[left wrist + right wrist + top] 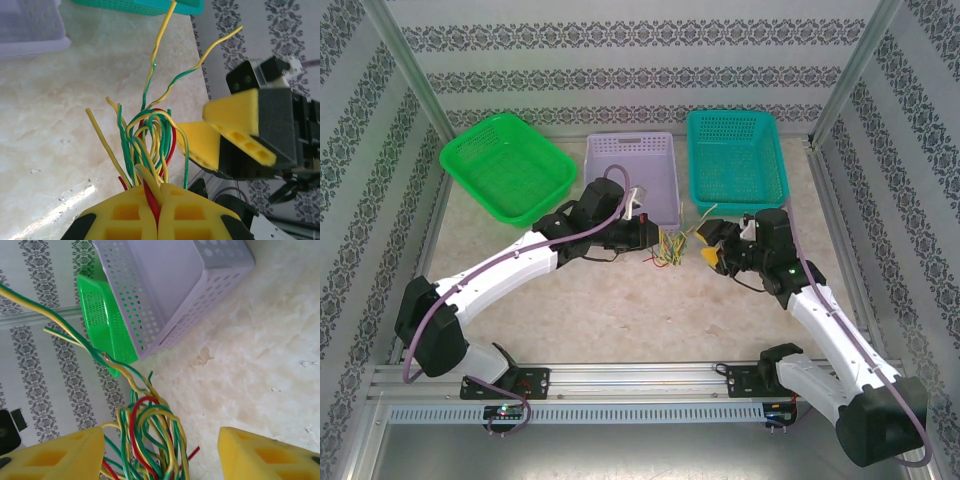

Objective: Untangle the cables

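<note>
The cables (668,250) are a tangled bunch of thin green, yellow and red wires hanging just above the table centre. My left gripper (653,240) is shut on one end of the bunch; in the left wrist view its yellow jaws (158,202) pinch red and yellow strands while the loops (150,137) fan out beyond them. My right gripper (709,244) faces it from the right, open. In the right wrist view the right gripper (161,455) straddles the wire loops (150,432) without touching them, and two twisted green-yellow strands (75,335) trail up to the left.
Three baskets line the back of the table: green (505,165), purple (632,175) and teal (735,158). The purple basket stands just behind the left gripper. Patterned walls close in both sides. The marble tabletop (620,310) lies bare in front of the grippers.
</note>
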Tool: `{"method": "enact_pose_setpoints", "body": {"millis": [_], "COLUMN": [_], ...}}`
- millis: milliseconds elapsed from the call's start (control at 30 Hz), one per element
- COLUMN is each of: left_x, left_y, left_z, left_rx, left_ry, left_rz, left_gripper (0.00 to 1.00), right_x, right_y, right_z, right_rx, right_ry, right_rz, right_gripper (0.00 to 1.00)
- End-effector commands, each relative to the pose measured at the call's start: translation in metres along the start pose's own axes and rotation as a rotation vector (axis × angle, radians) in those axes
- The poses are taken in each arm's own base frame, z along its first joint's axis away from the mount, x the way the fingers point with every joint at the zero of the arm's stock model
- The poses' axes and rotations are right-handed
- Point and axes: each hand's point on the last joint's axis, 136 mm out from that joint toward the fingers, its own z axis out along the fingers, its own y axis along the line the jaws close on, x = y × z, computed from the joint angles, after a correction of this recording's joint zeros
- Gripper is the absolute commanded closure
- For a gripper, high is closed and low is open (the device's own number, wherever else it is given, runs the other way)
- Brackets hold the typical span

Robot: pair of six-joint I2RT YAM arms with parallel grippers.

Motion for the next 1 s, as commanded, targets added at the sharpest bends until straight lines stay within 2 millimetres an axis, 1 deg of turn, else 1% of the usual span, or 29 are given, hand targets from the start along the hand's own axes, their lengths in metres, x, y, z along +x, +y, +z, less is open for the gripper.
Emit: {"method": "enact_pose_setpoints", "body": {"millis": [0, 133, 267, 367, 433, 533, 567, 600, 667, 733, 800, 867, 900, 933, 967], "left_x": [0.0, 0.001, 0.004, 0.006, 0.005, 0.001, 0.0, 0.001, 0.003, 0.007, 0.01, 0.013, 0.014, 0.015, 0.016], "left_y": [-0.009, -0.015, -0.023, -0.023, -0.025, -0.031, -0.033, -0.035, -0.036, -0.036, -0.034, -0.034, -0.034, -0.033, -0.032], "left_z": [-0.004, -0.002, -0.001, 0.002, 0.002, -0.002, -0.004, -0.006, -0.009, -0.01, -0.012, -0.012, -0.012, -0.012, -0.011], "left_rx": [0.031, 0.056, 0.08, 0.08, 0.082, 0.1, 0.107, 0.113, 0.121, 0.132, 0.138, 0.149, 0.15, 0.149, 0.144], "left_ry": [0.025, 0.037, 0.052, 0.06, 0.051, 0.025, 0.019, 0.019, 0.018, 0.02, 0.019, 0.016, 0.017, 0.018, 0.021], "left_rz": [0.066, 0.082, 0.1, 0.105, 0.107, 0.121, 0.128, 0.135, 0.146, 0.149, 0.145, 0.147, 0.147, 0.143, 0.137], "left_gripper": [1.0, 1.0, 1.0, 1.0, 1.0, 1.0, 1.0, 1.0, 1.0, 1.0, 1.0, 1.0, 1.0, 1.0, 1.0], "right_x": [-0.006, -0.008, -0.009, -0.005, -0.001, 0.0, -0.004, -0.007, -0.015, -0.021, -0.025, -0.026, -0.027, -0.028, -0.028], "right_y": [0.008, 0.012, 0.015, 0.021, 0.018, 0.002, -0.004, -0.006, -0.005, -0.002, 0.001, 0.004, 0.005, 0.006, 0.008], "right_z": [0.002, 0.014, 0.028, 0.038, 0.043, 0.047, 0.046, 0.045, 0.041, 0.037, 0.036, 0.037, 0.038, 0.038, 0.037], "right_rx": [0.016, 0.046, 0.052, 0.059, 0.084, 0.134, 0.144, 0.14, 0.119, 0.1, 0.084, 0.073, 0.067, 0.058, 0.055], "right_ry": [-0.013, 0.005, 0.027, 0.054, 0.071, 0.07, 0.051, 0.033, -0.001, -0.023, -0.023, -0.017, -0.017, -0.02, -0.025], "right_rz": [-0.016, -0.037, -0.046, -0.066, -0.066, -0.041, -0.028, -0.014, 0.008, 0.026, 0.047, 0.064, 0.074, 0.082, 0.081], "right_gripper": [0.35, 0.32, 0.32, 0.33, 0.41, 0.6, 0.68, 0.74, 0.79, 0.81, 0.84, 0.84, 0.87, 0.94, 1.0]}}
